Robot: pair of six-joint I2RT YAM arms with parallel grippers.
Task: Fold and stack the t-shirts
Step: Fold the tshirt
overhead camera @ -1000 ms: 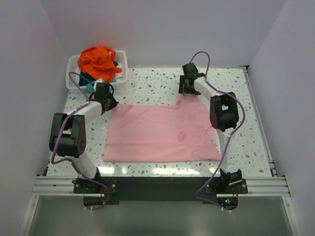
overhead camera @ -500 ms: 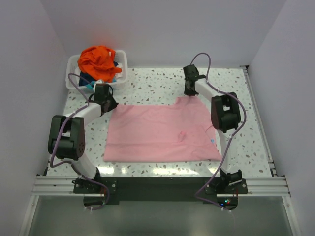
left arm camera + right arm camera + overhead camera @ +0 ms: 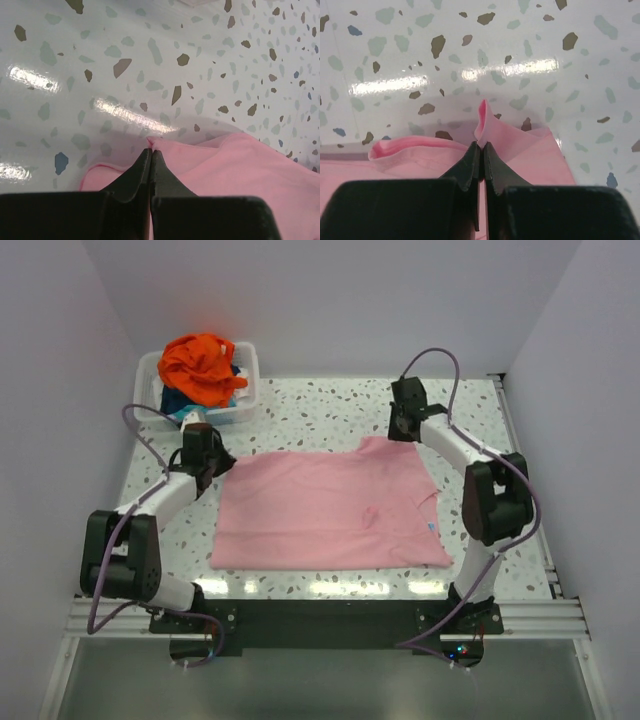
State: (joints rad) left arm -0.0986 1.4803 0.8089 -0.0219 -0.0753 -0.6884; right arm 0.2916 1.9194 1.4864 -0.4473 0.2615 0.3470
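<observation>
Fold starting: my left gripper (image 3: 150, 152) and right gripper (image 3: 482, 146) each clench an edge of the pink shirt (image 3: 320, 510), which lies flat behind the jaws; next I'd lift both evenly

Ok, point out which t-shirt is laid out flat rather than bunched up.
The pink t-shirt, spread on the table; the orange t-shirt lies crumpled on top of the pile in the white bin.

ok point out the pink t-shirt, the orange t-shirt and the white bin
pink t-shirt (image 3: 320, 510), top view, middle of its body
orange t-shirt (image 3: 200, 362), top view, top of the crumpled heap
white bin (image 3: 243, 398), top view, its right wall
</observation>
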